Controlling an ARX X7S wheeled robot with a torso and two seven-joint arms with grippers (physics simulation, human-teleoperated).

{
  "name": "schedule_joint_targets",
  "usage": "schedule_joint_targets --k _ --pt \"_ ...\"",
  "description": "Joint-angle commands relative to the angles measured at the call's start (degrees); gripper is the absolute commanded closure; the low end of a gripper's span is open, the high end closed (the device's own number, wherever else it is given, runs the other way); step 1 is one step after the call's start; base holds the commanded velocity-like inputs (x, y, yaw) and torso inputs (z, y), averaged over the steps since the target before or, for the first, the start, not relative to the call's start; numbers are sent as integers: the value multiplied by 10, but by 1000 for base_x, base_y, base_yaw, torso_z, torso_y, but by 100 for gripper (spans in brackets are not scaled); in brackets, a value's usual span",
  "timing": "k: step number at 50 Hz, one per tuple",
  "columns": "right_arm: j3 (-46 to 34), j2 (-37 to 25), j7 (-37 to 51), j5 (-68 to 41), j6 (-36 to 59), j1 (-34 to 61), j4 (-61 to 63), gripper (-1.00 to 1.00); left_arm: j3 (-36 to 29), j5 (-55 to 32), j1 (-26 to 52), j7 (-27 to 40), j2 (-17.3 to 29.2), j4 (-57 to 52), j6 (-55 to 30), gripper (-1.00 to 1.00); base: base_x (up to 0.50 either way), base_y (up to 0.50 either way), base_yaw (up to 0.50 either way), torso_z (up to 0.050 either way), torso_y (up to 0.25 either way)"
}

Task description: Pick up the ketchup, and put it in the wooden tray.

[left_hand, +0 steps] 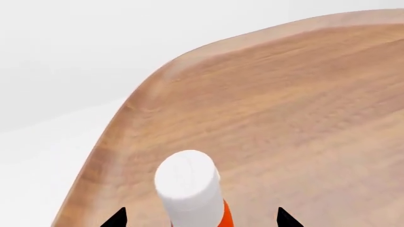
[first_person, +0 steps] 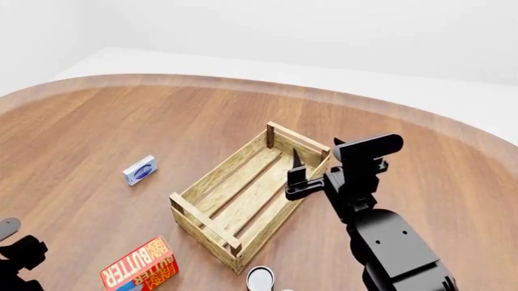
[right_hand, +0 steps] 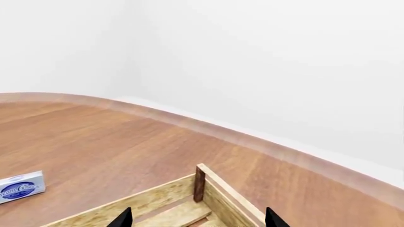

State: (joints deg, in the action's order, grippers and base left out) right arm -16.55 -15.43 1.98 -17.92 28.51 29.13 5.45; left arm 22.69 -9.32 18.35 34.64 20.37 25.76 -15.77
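Left gripper (left_hand: 202, 218) spread around red-orange plastic ketchup bottle with white cap (left_hand: 187, 184), not yet pinching: centre, press together squarely below cap, lift straight toward light-wood slatted tray (first_person: 242, 197).

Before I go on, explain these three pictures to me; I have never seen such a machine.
This is a simulated robot with two black arms, each ending in a two-fingered tool.

The wide picture comes from a camera on its head, looking down at a round wooden table. On the table lie a slatted tray, a butter box, a small blue box and what looks like a can.

The other two pictures come from cameras near each tool. The right tool is open and empty, over the tray's far end. The left tool is open too. The ketchup, a white-capped bottle, stands between its fingers, which show gaps on both sides. Nothing is held yet.
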Motion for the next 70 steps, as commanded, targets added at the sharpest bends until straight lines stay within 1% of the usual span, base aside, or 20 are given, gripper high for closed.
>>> schedule_joint_targets --k 1,16,17,20,26,32,39,53,59,70 --pt "4 -3 6 -4 0 -5 3 -100 -2 13 51 10 7 126 58 -100 0 0 0 0 0" --pt "7 -6 14 -7 -1 -8 3 -100 -29 35 170 -1 22 304 155 -100 0 0 0 0 0" --pt "7 -6 14 -8 -2 -8 3 -100 -31 38 174 -1 23 310 160 100 0 0 0 0 0" --pt "8 -6 15 -9 -2 -9 2 -100 -35 41 180 -2 23 311 165 100 0 0 0 0 0" --pt "6 -5 16 -9 -3 -7 -1 -100 -34 38 169 -4 23 269 151 100 0 0 0 0 0" --pt "4 -7 16 -11 -1 -5 2 -100 -36 29 140 -20 17 169 116 100 0 0 0 0 0" --pt "5 -10 18 -14 2 -4 11 -100 -48 21 125 -40 12 64 71 100 0 0 0 0 0" --pt "8 -16 25 -16 5 -2 21 -100 -64 0 119 -65 6 -69 4 100 0 0 0 0 1" --pt "10 -19 29 -18 10 0 30 -100 -85 -4 132 -83 4 -90 -16 100 0 0 0 0 0" --pt "22 -33 40 -23 24 0 57 -100 -139 -15 193 -128 -11 -94 -51 100 0 0 0 0 0"
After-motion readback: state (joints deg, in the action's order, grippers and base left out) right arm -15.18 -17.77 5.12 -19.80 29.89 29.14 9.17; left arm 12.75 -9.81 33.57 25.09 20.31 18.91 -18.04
